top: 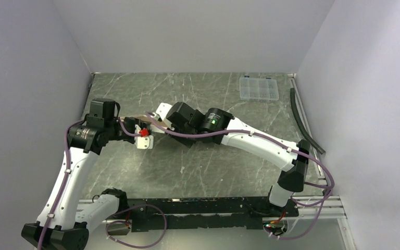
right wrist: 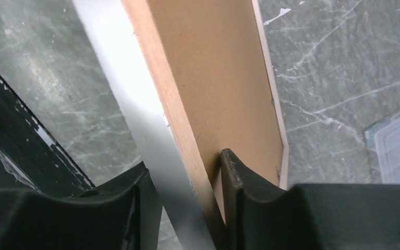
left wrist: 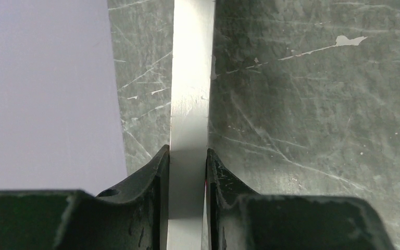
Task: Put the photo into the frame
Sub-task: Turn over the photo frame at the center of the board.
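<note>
The frame (right wrist: 153, 130) stands on edge above the table, held between both grippers. In the right wrist view I see its white rail, its light wood back and the brown backing panel (right wrist: 213, 78) seated in it. My right gripper (right wrist: 187, 169) is closing on that rail. In the left wrist view another white rail of the frame (left wrist: 190, 78) runs straight away from me, and my left gripper (left wrist: 187, 161) is shut on it. In the top view only a narrow strip of the frame (top: 160, 110) shows between the left gripper (top: 135, 126) and the right gripper (top: 162, 119). The photo is not in view.
A clear plastic compartment box (top: 259, 88) lies at the back right and also shows in the right wrist view (right wrist: 396, 146). A black strip (top: 304, 120) lies along the right wall. Walls close in the left, back and right sides.
</note>
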Available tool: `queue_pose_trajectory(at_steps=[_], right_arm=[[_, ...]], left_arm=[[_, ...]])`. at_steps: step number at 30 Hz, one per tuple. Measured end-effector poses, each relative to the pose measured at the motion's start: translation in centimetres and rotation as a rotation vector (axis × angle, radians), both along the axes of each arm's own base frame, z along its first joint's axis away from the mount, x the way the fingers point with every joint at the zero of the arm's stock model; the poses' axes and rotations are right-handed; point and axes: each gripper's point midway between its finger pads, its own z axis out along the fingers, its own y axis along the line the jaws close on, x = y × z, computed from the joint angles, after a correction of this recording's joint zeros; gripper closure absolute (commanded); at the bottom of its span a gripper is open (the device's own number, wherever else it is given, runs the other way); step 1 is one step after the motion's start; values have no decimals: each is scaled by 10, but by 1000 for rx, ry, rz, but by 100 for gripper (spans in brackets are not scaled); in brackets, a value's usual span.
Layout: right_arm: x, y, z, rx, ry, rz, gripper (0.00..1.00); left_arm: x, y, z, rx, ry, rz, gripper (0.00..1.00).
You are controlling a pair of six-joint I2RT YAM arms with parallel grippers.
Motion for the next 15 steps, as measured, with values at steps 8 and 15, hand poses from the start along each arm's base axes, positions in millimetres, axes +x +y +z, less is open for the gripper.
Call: queue_pose_trajectory(at_steps=[8, 15], right_arm=[[-3, 3, 11, 4, -27, 69, 79], [16, 12, 51, 151, 24, -30, 81]], left_arm=[[0, -5, 33, -73, -114, 1, 24], [-7, -7, 76, -181, -205, 40, 6]])
